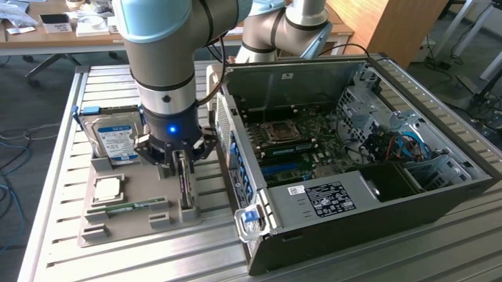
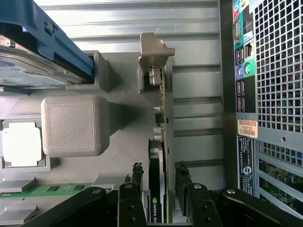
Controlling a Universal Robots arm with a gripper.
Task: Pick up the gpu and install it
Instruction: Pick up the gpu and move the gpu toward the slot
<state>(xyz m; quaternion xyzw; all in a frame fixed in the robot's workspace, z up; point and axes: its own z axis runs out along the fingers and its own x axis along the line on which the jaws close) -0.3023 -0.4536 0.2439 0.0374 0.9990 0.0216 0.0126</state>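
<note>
The arm stands straight over a grey holder tray [image 1: 133, 197] on the slatted metal worktop [image 1: 70, 258], with its claw [image 1: 180, 165] lowered onto the gpu [image 1: 187, 191]. The card stands on its long edge in a slot at the side of the tray nearest the open computer case [image 1: 368, 194], which sits at the exterior view's right with its side panel off and its motherboard [image 1: 306, 141] exposed.

From the wrist view, the claw [image 2: 159, 169] straddles the gpu [image 2: 156, 161]. One black fingertip [image 2: 137, 170] is on the fan side and the other is on the board side. The fingers are apart, each with a thin sliver of space between it and the card, so the card is bracketed but not pinched. The silver bracket end of the card rests against an upright post of the tray, away from the claw.

A blue-labelled hard drive [image 1: 116, 141] stands in its own pocket of the tray. A square processor [image 1: 108, 188] lies flat below it, and a narrow green memory stick [image 1: 129, 207] lies near the tray's front edge. The perforated rear panel [image 2: 279, 71] of the case runs just beside the tray.
</note>
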